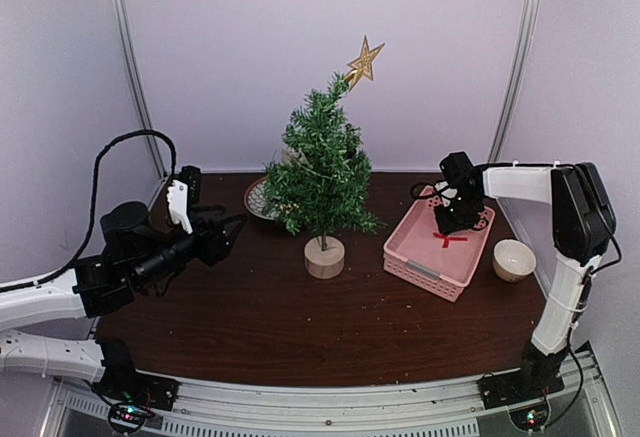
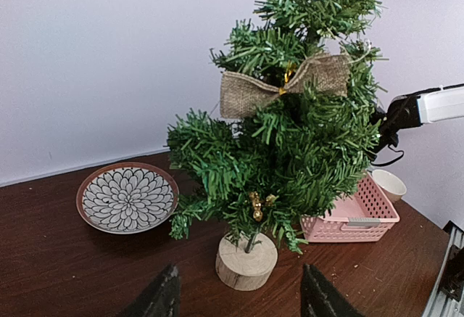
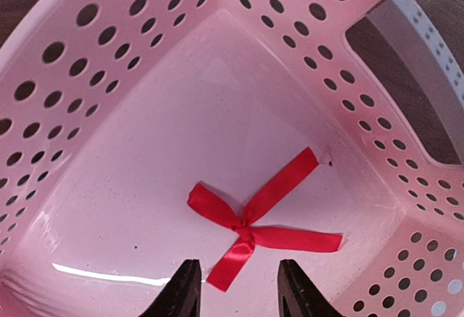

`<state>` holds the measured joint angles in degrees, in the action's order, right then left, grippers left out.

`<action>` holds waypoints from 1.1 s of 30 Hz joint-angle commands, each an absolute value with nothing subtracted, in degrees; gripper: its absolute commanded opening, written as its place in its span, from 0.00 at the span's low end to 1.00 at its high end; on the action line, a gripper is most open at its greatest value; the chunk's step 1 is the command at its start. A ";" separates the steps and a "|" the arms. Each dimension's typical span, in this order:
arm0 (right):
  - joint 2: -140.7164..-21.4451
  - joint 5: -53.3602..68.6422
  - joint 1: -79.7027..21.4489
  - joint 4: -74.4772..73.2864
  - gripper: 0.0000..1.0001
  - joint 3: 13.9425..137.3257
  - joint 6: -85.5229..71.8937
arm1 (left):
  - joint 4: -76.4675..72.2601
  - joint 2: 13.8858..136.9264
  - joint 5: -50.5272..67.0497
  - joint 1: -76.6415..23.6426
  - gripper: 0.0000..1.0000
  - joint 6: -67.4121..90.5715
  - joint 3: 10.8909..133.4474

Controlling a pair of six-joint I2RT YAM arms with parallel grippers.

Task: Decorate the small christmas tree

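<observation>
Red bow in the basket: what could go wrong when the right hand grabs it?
The red bow lies flat in the pink basket, so the open right hand may catch only one tail or shove the basket. The small christmas tree stands on a small stump; the open left hand is not steadying it, so hanging the bow might tip it.

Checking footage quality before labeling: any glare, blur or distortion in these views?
Right wrist: glare streak on the pink basket floor, walls bowed by the lens. Left wrist: small christmas tree sharp, fingertips dark, blurred. Top external: even, purplish light.
</observation>
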<state>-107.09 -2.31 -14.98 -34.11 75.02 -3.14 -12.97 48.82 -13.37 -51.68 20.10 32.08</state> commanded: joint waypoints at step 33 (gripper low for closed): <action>-90.27 21.04 -14.12 -26.99 0.00 68.82 -11.18 | -14.17 45.89 -16.10 -51.48 0.59 19.58 30.42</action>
<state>-102.83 13.74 -11.55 -32.84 70.96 -5.78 -11.94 47.11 -15.66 -51.68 19.62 31.16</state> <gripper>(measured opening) 0.019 0.586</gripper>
